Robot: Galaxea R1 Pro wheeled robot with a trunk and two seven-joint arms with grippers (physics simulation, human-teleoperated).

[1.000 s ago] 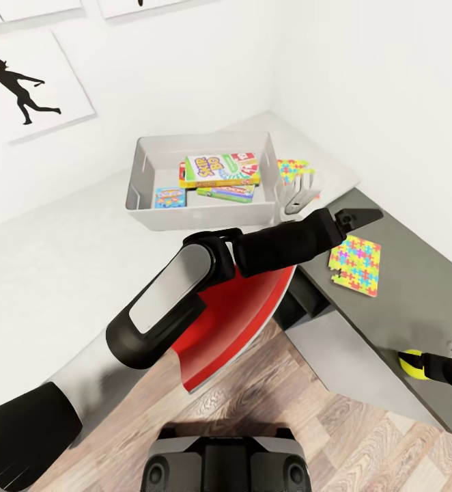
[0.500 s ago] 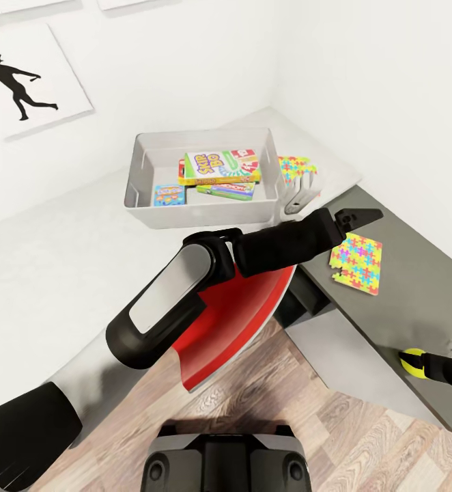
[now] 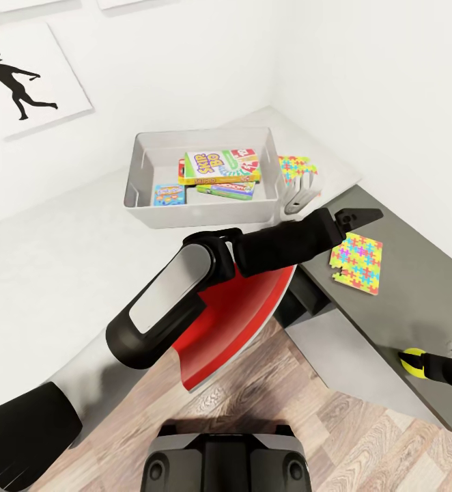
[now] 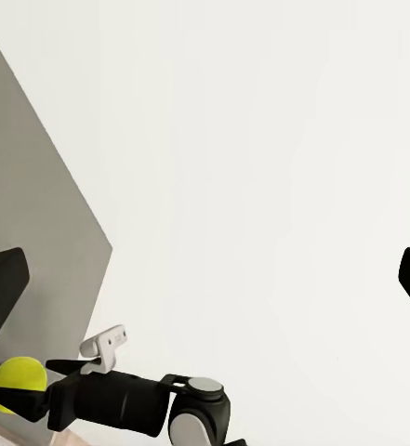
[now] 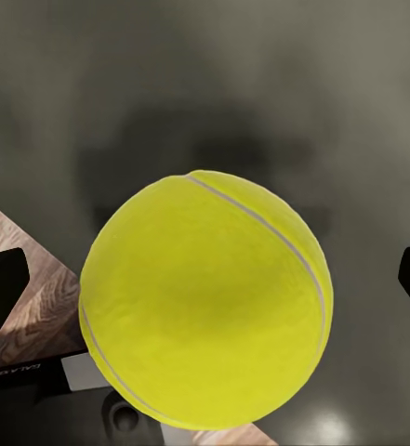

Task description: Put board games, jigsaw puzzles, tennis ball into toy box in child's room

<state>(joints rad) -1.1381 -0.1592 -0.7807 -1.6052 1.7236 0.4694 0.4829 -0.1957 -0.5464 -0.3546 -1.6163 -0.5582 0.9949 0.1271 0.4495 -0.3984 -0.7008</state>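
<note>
Nothing on the tabletop has shifted since half a second ago; a second ago your head camera sat a touch differently, so the wall picture (image 3: 22,80) and the toy box (image 3: 202,215) showed slightly lower, but that was the view moving, not the things. Your room is white-walled, with a black silhouette picture up on the left wall and wood-plank floor (image 3: 362,444) below. On the pale tabletop (image 3: 62,273) in the corner stands the toy box, holding three board games (image 3: 219,167): a Skip-Bo box on top, a green-edged one under it, a small blue one beside them. One jigsaw (image 3: 295,167) lies just to the right of the box's right end, near the corner. A lower dark grey tabletop (image 3: 417,287) joins on at the right; the second jigsaw (image 3: 356,263) lies flat on it. Your left pincer (image 3: 359,219) hangs over the step between the two surfaces with its jaws spread wide and nothing between them, as the left wrist view shows. Your right pincer (image 3: 417,363) is at the ball (image 3: 410,361) near the dark tabletop's front edge; its fingertips (image 5: 2,297) stand well apart on either side of the ball, not closed on it.
</note>
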